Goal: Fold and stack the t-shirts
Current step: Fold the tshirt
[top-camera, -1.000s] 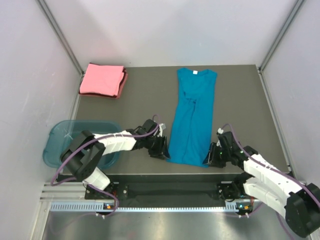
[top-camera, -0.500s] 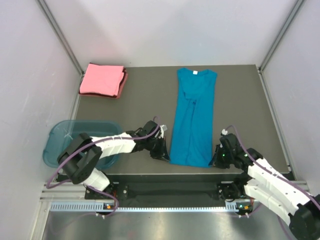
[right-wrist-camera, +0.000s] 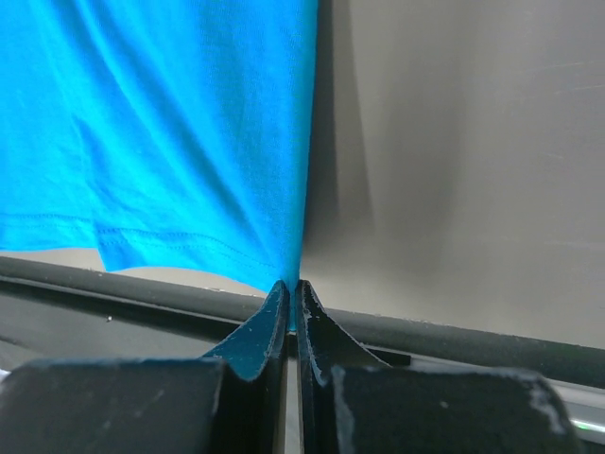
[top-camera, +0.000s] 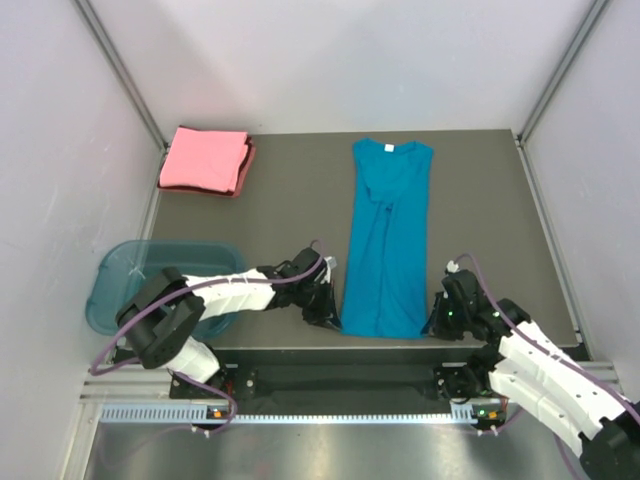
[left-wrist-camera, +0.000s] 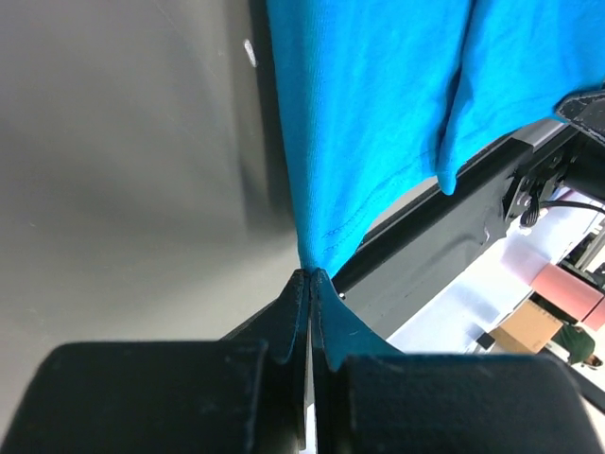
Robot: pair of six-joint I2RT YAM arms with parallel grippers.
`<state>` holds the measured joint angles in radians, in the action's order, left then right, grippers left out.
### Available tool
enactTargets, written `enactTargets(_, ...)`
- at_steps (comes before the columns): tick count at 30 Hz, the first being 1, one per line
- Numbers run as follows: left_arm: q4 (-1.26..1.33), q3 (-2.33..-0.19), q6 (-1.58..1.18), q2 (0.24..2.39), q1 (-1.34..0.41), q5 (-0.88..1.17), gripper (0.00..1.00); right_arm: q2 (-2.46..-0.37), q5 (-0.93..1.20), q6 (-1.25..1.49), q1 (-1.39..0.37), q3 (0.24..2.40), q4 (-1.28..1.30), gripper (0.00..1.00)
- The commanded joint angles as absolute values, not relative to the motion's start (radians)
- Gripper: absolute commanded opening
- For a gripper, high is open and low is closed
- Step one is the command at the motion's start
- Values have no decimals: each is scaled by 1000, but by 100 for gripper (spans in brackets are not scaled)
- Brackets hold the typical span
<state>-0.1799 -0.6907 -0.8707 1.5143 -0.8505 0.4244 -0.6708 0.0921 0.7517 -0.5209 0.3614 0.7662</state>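
The teal-blue t-shirt (top-camera: 388,235) lies folded lengthwise into a long strip down the middle of the table, its white neck label at the far end. My left gripper (top-camera: 328,318) is shut on the strip's near left hem corner (left-wrist-camera: 317,255). On the near right hem corner (right-wrist-camera: 284,270) my right gripper (top-camera: 432,322) is shut too. Both corners sit at the table's front edge, the cloth pulled to a point between each pair of fingers. The salmon-pink t-shirt (top-camera: 205,160) rests folded at the far left corner.
A translucent blue plastic tub (top-camera: 120,280) stands on the table's left side, beside the left arm. The dark table (top-camera: 290,210) ends in a front rail just on my side of both grippers. Grey walls close in the left, right and back.
Both grippers have shut on the teal shirt's near hem corners. The hem has straightened and drawn a little toward the front edge, and the right arm has shifted slightly toward me.
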Motion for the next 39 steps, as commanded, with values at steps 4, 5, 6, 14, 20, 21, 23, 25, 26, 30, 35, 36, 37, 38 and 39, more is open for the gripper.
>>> enactTargets(4, -212, -781, -888, 1522, -844, 410, 0, -759, 6, 703, -532, 504, 776, 0)
enactTargets(5, -233, -826, -881, 1535, -838, 411, 0, -787, -20, 693, -532, 523, 772, 0)
enactTargets(6, -244, -850, -871, 1569, -818, 416, 0, -845, -41, 671, -532, 564, 766, 0)
enactTargets(14, -348, -1125, -790, 1689, -683, 465, 0, -1074, -112, 554, -499, 811, 735, 0)
enactTargets(20, -445, -1374, -703, 1880, -572, 498, 0, -1252, -60, 459, -376, 955, 681, 0)
enactTargets(21, -446, -1402, -693, 1926, -560, 505, 0, -1273, -52, 437, -344, 972, 672, 0)
enactTargets(23, -434, -1484, -667, 1986, -536, 528, 0, -1344, -38, 419, -316, 1038, 663, 0)
enactTargets(25, -431, -1547, -652, 2026, -522, 537, 0, -1421, -32, 390, -281, 1087, 657, 0)
enactTargets(26, -445, -1610, -655, 2067, -506, 538, 0, -1445, -28, 381, -270, 1133, 647, 0)
enactTargets(30, -465, -1753, -653, 2153, -476, 532, 0, -1578, -3, 351, -217, 1244, 641, 0)
enactTargets(35, -436, -1904, -658, 2262, -436, 578, 0, -1683, 35, 339, -160, 1359, 637, 0)
enactTargets(36, -405, -1916, -673, 2275, -430, 593, 0, -1716, 44, 336, -144, 1374, 635, 0)
enactTargets(37, -387, -1925, -683, 2287, -425, 612, 0, -1730, 51, 334, -140, 1388, 632, 0)
enactTargets(38, -367, -1934, -693, 2307, -413, 652, 0, -1747, 64, 331, -135, 1416, 630, 0)
enactTargets(39, -320, -1937, -704, 2316, -408, 666, 0, -1770, 72, 328, -126, 1426, 626, 0)
